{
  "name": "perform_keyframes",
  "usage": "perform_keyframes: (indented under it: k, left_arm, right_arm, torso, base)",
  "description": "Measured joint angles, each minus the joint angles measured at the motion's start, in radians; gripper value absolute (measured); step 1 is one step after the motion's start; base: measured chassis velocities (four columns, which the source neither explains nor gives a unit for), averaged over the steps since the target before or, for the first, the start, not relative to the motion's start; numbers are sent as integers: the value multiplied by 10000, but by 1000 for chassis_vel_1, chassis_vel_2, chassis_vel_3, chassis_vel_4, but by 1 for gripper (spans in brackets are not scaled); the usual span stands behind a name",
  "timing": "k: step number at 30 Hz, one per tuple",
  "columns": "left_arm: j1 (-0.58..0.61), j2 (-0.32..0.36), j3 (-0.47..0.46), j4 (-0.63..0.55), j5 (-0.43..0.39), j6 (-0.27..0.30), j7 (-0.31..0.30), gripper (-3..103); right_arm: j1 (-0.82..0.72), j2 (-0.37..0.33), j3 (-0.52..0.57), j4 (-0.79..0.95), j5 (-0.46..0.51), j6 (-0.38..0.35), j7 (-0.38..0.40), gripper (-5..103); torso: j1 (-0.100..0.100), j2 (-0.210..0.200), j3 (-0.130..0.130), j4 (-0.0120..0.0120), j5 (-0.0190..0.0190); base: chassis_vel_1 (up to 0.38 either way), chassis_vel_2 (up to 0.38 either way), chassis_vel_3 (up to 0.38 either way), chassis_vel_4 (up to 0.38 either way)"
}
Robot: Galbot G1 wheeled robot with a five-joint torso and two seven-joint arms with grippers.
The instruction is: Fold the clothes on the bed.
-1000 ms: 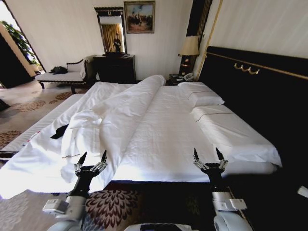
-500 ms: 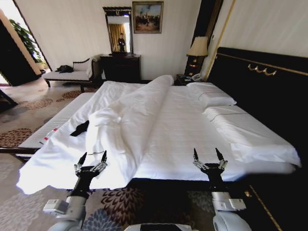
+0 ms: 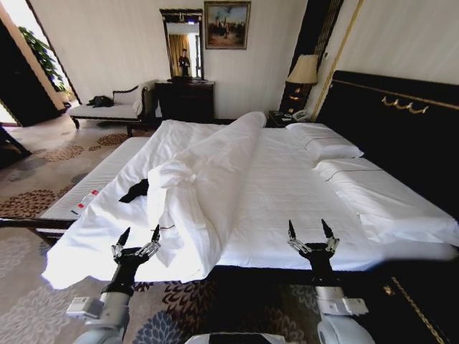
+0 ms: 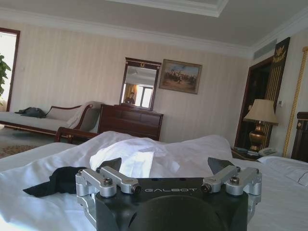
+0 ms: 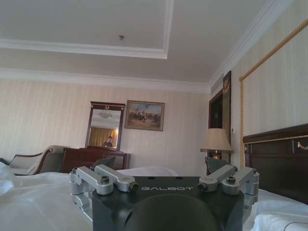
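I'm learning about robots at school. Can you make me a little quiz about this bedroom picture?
1. True or false: the black T-shirt lies on the bed next to the bunched-up white duvet.
2. Which gripper is nearer the T-shirt? A) the left gripper B) the right gripper
3. Fill in the missing word: both grippers are at the side of the bed with fingers ____, holding nothing.

Key: 1. True. 2. A: the T-shirt lies on the robot's left side of the bed, apart from both grippers. 3. Open.
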Motion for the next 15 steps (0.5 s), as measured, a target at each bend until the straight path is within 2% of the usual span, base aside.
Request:
perform_keyframes:
  k: [5,15]
  left_arm:
    - [-5,7,-21,-2,-1,-13,-1,100]
    - [-23,-3,-44,3,-12,-54,-5,100]
  right_arm:
    - [-4,38,18,4,-95,-106,205,100]
    - [-18,32,36,26,-90,-134,276,100]
  torso:
    - [0,0,0,1,-9]
    - [0,0,0,0,-3]
  base:
    - [-2,-11,-2,2]
    - [4,5,-5,-8]
